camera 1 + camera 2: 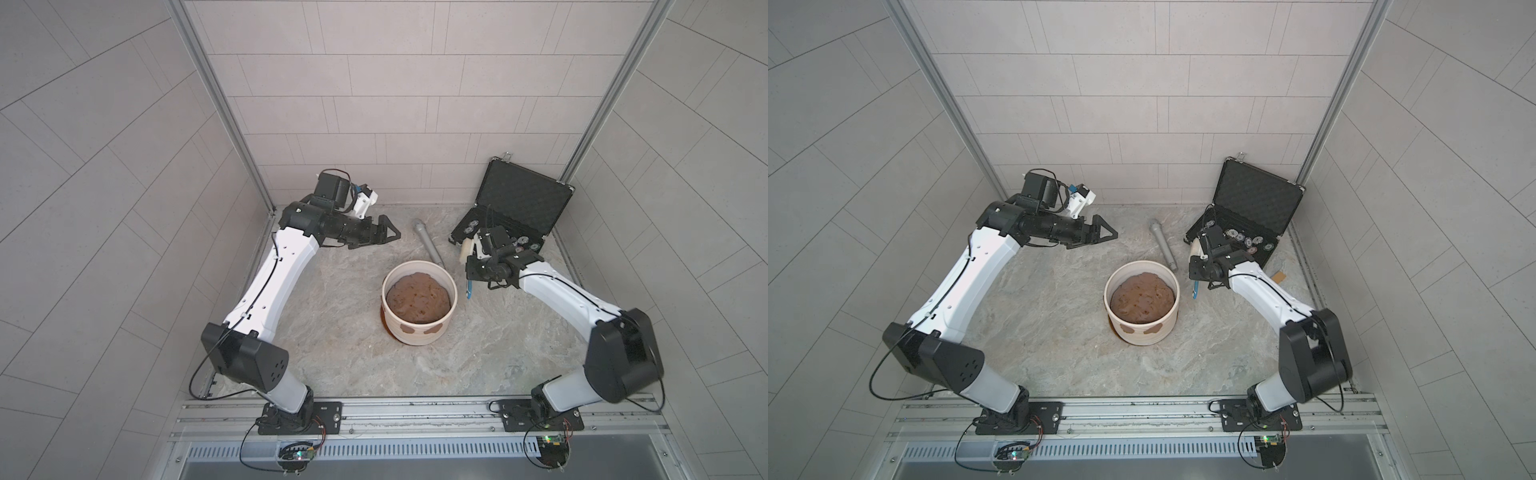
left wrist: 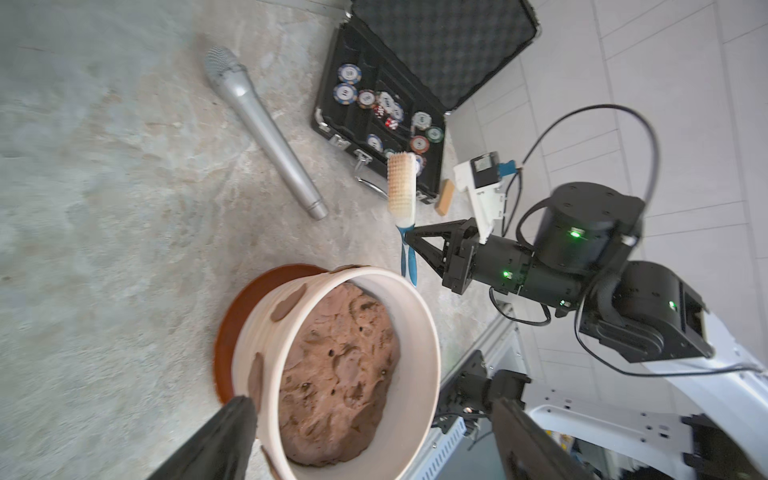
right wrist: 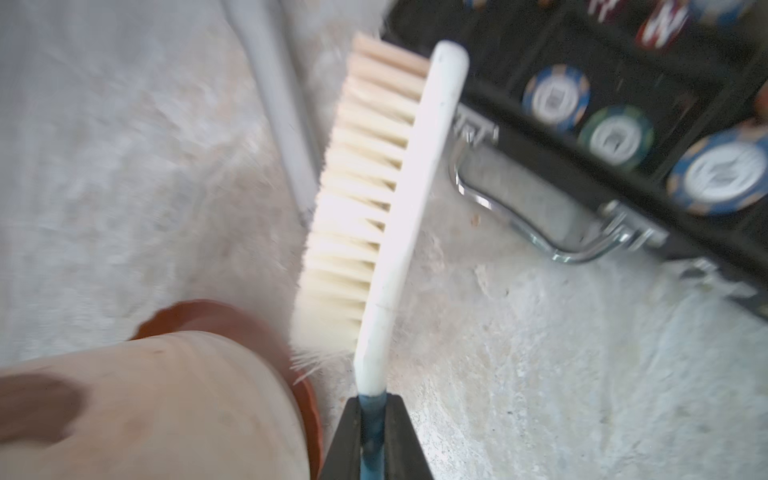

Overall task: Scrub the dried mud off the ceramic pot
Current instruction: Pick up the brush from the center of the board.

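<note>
Ceramic pot [image 1: 419,264] stands upright on its brown saucer [image 2: 232,324] near the middle of the bench [image 1: 332,332]. A lumpy soil mound [image 1: 417,298] fills it. Dried mud [image 1: 409,331] shows as reddish-brown patches on the near outer wall in both top views. The left wrist view shows more patches on the wall.

Right tool [image 3: 372,415] is clamped on the blue handle of a scrub brush [image 3: 399,199], just right of the pot, bristles facing the pot. The right wrist view is blurred, so bristle contact with the saucer cannot be told.

Left tool [image 1: 390,229] hangs spread wide and holds nothing, just behind the pot's left edge and a short way from it.

Microphone [image 1: 428,243] lies on the bench beyond the pot. Open case of poker chips [image 1: 519,199] sits far right.
</note>
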Robot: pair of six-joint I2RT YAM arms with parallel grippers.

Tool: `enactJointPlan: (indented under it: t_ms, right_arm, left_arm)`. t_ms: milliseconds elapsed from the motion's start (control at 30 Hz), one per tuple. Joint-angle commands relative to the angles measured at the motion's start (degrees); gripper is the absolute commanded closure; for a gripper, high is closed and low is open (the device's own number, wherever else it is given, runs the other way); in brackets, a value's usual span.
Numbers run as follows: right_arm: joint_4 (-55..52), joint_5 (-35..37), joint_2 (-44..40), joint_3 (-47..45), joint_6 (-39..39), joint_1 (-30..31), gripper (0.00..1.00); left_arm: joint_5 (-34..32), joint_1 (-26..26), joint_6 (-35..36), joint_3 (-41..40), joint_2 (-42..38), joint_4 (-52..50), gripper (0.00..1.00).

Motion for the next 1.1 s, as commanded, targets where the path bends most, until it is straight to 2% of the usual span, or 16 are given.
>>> enactJointPlan:
  t_ms: [0,167,400,667,1067]
  right_arm:
    - [6.7,1.8,-7.4,0.9,-8.0,3.0,1.00]
    - [5.2,7.4,-8.3,6.6,-14.1,10.3,1.00]
    - [0.4,10.9,-2.7,15.3,-12.5,16.3,1.00]
    - [-0.1,11.6,2.2,21.0,-9.4,23.6,1.00]
    - [1.1,9.6,2.8,22.3,-7.5,27.1,1.00]
  left_arm:
    - [10.7,0.2,-3.2,2.9,2.0,1.3,0.07]
    - [13.0,-0.2,-6.2,4.9,3.8,3.0,0.02]
    - [15.0,-0.3,-5.3,3.3,1.2,3.8,0.00]
    - [6.0,-2.2,-3.9,1.1,0.1,4.1,0.00]
    - [-3.3,-3.7,-1.8,4.6,1.6,2.1,0.01]
